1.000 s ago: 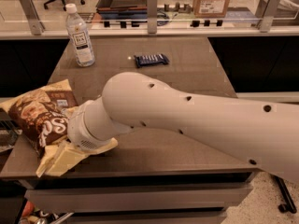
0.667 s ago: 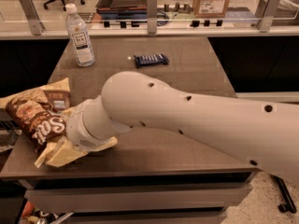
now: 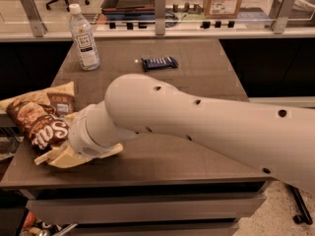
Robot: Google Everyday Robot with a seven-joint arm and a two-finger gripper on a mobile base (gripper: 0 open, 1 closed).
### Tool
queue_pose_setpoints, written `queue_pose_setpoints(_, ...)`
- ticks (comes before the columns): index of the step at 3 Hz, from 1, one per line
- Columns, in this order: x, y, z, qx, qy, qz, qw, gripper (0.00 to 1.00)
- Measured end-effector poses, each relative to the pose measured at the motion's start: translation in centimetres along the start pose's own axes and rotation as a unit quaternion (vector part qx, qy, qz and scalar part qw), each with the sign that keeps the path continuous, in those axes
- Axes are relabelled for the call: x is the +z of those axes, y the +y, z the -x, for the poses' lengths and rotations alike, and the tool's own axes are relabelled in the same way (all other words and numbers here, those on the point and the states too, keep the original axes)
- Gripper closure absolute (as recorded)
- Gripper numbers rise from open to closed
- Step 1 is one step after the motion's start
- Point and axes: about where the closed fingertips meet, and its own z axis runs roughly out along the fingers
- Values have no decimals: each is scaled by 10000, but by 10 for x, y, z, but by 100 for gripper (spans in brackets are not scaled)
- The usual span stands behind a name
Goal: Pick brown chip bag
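The brown chip bag (image 3: 39, 119) lies at the table's left front corner, with a dark brown middle, white script and cream-yellow ends. Its near end pokes out under my arm's wrist (image 3: 91, 134). The gripper is at the bag, hidden behind the wrist of the big white arm (image 3: 197, 127), which reaches in from the right across the table front. It has just closed on the bag.
A clear water bottle (image 3: 83, 37) stands at the table's far left. A small dark blue candy bar wrapper (image 3: 159, 63) lies at the far middle. The dark table (image 3: 197, 73) has a glass-railed counter behind it. The bag overhangs the table's left edge.
The bag's near end has shifted slightly up and toward the wrist. The arm has barely moved.
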Motion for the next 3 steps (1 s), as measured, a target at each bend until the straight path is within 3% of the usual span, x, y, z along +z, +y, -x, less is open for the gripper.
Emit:
queue_pose_setpoints(1,-1,-2,3,-46,-150,44,9999,100)
queue_pose_setpoints(3,-31,-28,22,-325,-976,131,9946,100)
